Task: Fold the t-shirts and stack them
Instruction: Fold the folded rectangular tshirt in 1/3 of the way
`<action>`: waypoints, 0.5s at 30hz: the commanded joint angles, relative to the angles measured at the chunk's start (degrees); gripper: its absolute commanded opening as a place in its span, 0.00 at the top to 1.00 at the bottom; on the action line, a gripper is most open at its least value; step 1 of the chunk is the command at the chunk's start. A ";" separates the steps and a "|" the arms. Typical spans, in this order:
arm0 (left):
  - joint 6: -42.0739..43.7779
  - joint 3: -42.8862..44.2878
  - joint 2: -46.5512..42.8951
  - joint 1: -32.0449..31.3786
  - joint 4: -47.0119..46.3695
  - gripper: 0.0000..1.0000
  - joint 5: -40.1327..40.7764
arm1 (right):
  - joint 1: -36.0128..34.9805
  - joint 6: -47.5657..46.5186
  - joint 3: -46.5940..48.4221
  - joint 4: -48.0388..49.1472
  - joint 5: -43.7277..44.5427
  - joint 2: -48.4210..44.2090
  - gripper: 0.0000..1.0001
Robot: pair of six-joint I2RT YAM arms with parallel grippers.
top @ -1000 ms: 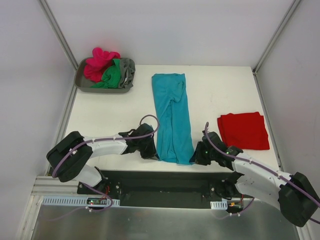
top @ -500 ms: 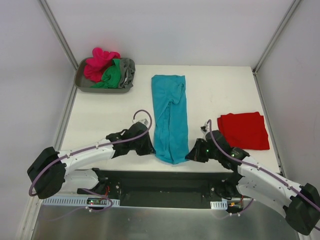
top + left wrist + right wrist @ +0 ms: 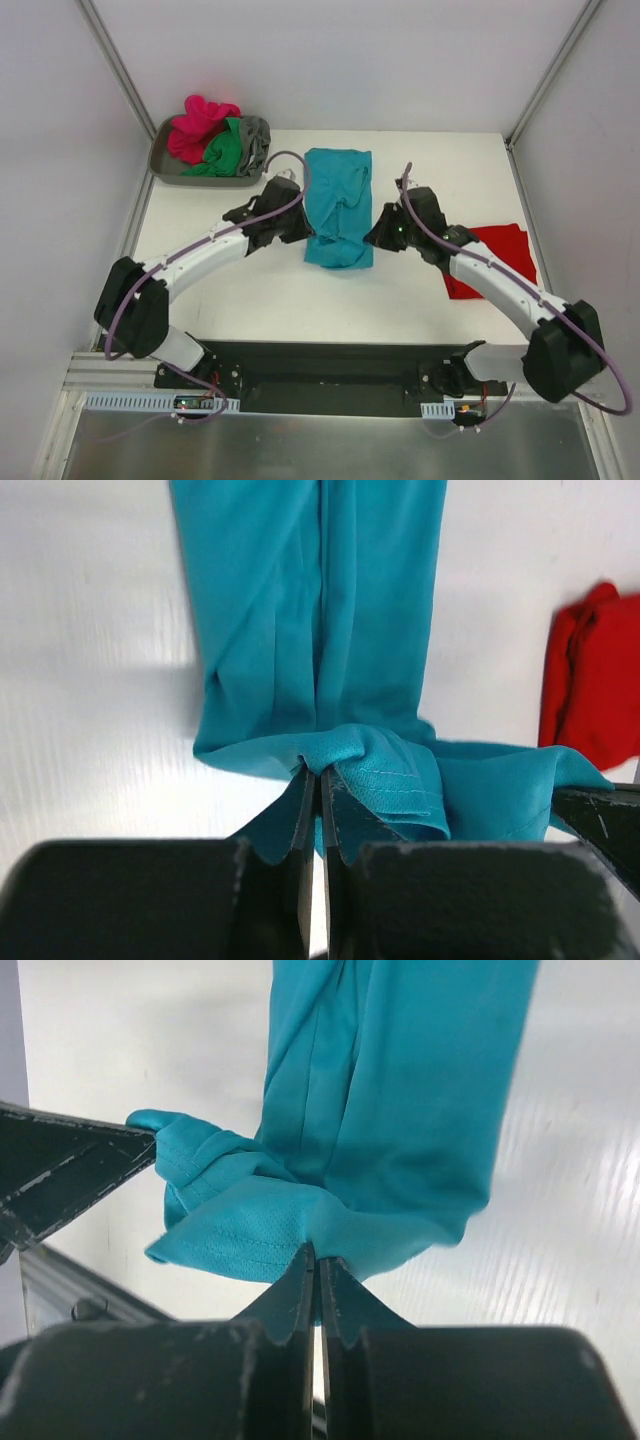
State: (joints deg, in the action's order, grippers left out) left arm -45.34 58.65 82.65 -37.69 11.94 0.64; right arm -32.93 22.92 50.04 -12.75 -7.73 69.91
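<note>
The teal t-shirt (image 3: 338, 205) lies as a long narrow strip at the table's middle, its near end lifted and carried over its far half. My left gripper (image 3: 303, 228) is shut on the hem's left corner (image 3: 330, 755). At the other corner (image 3: 300, 1225) of that hem my right gripper (image 3: 376, 236) is shut too. Both hold the cloth above the table. A folded red t-shirt (image 3: 500, 260) lies flat at the right, partly under my right arm. Magenta (image 3: 198, 126), green (image 3: 226, 152) and grey (image 3: 256, 142) t-shirts sit bunched in the tray.
The grey plastic tray (image 3: 170, 170) stands at the table's far left corner. White walls with metal posts close in the table on three sides. A dark base plate (image 3: 320, 365) runs along the near edge.
Both grippers have moved away from the near edge toward the far side, carrying the teal shirt's near end up and over. The right gripper closed on its corner during this.
</note>
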 commanded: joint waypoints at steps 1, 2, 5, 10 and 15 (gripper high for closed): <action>5.09 8.13 6.45 4.02 0.36 1.00 1.20 | 4.35 -4.28 8.39 2.82 -0.61 8.20 0.99; 5.87 10.06 8.30 4.90 0.36 1.00 0.68 | 5.06 -4.55 9.71 3.34 -1.67 9.97 0.99; 7.19 15.25 13.31 7.19 0.45 1.00 -1.86 | 6.99 -5.95 13.84 4.14 -2.12 14.80 0.99; 8.43 21.23 20.25 9.91 0.36 1.00 -2.66 | 9.98 -7.97 19.91 4.23 -3.08 22.36 0.99; 9.04 26.77 27.11 12.11 0.45 1.00 -5.47 | 12.62 -9.47 26.24 4.93 -7.29 31.85 0.99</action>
State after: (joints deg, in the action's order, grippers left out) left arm -38.52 80.18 105.60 -27.11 12.43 -1.76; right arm -22.09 16.23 70.81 -10.04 -11.05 96.23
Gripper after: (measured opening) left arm 0.007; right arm 0.015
